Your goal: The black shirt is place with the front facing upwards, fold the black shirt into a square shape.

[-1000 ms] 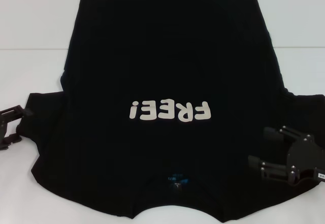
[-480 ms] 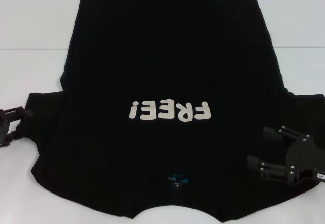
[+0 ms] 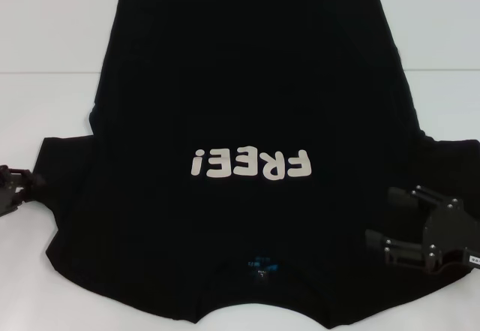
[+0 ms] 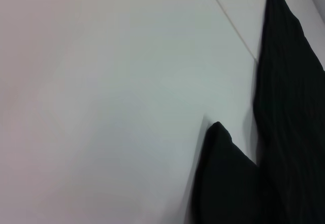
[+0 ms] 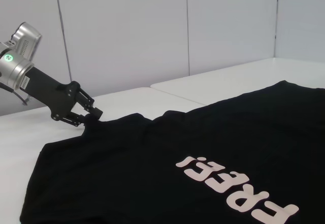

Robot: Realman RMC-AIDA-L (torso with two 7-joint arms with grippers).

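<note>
- Head view: the black shirt point(image 3: 247, 158) lay spread flat on the white counter point(image 3: 52, 31), front up, collar toward the robot and hem at the far side, with the white "FREE!" lettering point(image 3: 250, 164) across the middle. No fold showed anywhere, so by my judgement the whole job remained: sleeves and sides in, then the length doubled over to make a square.
- Head view: the left end effector point(image 3: 30, 181) sat at the outer edge of the shirt's left sleeve, just at the cloth; its jaws were about half open and closing, but whether they had hold of the sleeve I could not tell. The right end effector point(image 3: 391, 218) hung over the right sleeve near the shoulder, its two fingers spread apart with nothing between them.
- Left wrist view: only the counter point(image 4: 101, 107) and a pointed corner of the black shirt point(image 4: 228, 183) showed, lying flat; that arm's own fingers were out of sight.
- Right wrist view: the shirt point(image 5: 152, 173) stretched flat across the counter point(image 5: 213, 82), lettering point(image 5: 236, 183) near the camera. At the far sleeve edge the left end effector point(image 5: 94, 116) had its tips right at the cloth. They were about half open and still closing, but a grip on the cloth could not be made out.
</note>
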